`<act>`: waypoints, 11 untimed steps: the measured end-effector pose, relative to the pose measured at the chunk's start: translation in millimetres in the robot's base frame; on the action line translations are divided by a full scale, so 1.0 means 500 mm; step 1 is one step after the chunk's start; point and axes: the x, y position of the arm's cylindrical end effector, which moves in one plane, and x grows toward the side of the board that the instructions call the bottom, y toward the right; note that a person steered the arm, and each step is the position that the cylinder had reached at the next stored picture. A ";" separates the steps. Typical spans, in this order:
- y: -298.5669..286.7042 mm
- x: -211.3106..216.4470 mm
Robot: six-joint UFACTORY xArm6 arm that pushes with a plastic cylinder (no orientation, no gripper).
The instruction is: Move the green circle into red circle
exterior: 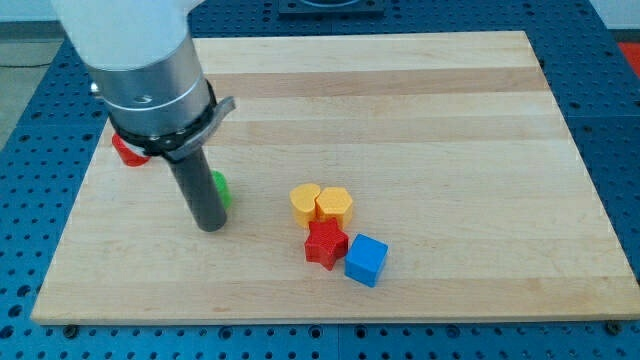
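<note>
The green circle (220, 187) lies on the wooden board, mostly hidden behind my rod; only its right edge shows. My tip (210, 226) rests on the board just below and slightly left of it, close to or touching it. The red circle (126, 151) sits up and to the left near the board's left edge, partly covered by the arm's grey collar. The green circle is apart from the red one, a short way to its lower right.
A cluster sits right of centre: a yellow heart (305, 203), a yellow hexagon (335, 205), a red star (325, 244) and a blue cube (366, 259). The wooden board (420, 100) lies on a blue perforated table.
</note>
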 end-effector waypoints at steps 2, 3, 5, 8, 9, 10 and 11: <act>0.005 -0.069; 0.075 -0.071; 0.043 -0.110; -0.068 -0.110; -0.100 -0.110; -0.126 -0.112; -0.130 -0.123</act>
